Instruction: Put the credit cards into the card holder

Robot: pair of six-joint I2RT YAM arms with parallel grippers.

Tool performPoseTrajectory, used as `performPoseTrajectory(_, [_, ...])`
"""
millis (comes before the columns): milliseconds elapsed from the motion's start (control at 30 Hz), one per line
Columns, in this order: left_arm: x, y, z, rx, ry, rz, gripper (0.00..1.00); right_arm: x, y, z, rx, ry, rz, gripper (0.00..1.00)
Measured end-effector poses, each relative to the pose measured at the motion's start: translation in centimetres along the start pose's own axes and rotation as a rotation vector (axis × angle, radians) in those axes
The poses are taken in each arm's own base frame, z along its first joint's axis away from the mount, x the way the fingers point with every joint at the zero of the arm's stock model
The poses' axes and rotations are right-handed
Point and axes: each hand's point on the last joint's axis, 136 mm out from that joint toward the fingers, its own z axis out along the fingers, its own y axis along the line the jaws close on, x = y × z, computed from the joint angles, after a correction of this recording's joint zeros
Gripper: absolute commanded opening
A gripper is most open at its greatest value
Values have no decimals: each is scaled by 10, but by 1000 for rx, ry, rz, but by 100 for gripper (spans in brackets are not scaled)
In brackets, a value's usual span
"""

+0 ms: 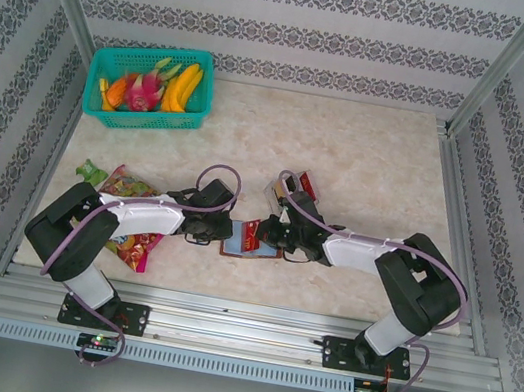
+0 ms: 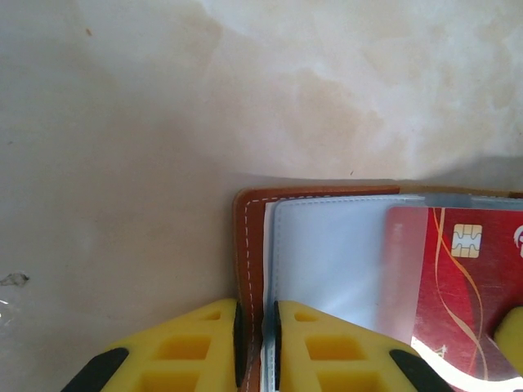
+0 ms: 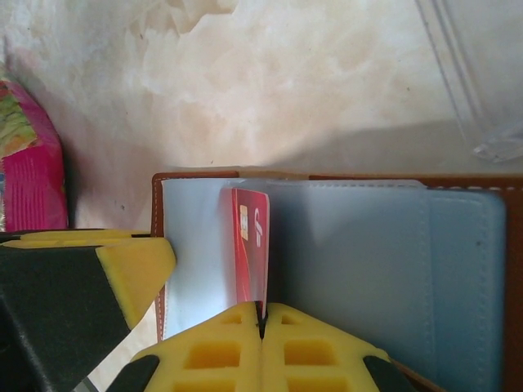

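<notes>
Bare tabletop (image 1: pixel 379 166) open far right, fruit basket (image 1: pixel 149 87) blocking far-left corner, snack packet (image 1: pixel 127 185) crowding near left

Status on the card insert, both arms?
Left fingers pinched on card holder edge. Right fingers shut on red card, part-way under a clear sleeve. Snack packet off to the side, not blocking.

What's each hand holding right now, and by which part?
Left hand pinches the card holder at its left edge. Right hand grips the red credit card by its right edge.
</notes>
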Motion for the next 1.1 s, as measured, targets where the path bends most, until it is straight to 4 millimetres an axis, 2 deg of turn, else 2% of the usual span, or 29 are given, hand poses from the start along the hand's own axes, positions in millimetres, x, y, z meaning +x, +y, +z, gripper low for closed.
performPoseTrajectory(400, [0, -1, 1, 1, 1, 0, 26, 8, 6, 18, -12, 25, 12, 14])
performPoseTrajectory(467, [0, -1, 1, 1, 0, 0, 26, 7, 8, 19, -5, 34, 12, 20])
performPoseTrajectory(600, [0, -1, 1, 1, 0, 0, 24, 7, 5, 17, 40, 47, -1, 26])
performPoseTrajectory(733, [0, -1, 1, 1, 0, 1, 23, 8, 1, 6, 76, 46, -23, 30])
performPoseTrajectory(933, [0, -1, 1, 1, 0, 0, 22, 13, -5, 0, 114, 68, -39, 25])
performPoseTrajectory(1033, [0, -1, 1, 1, 0, 1, 23, 12, -6, 5, 118, 85, -36, 16])
performPoseTrajectory(1100, [0, -1, 1, 1, 1, 1, 22, 13, -6, 9, 118, 98, -32, 14])
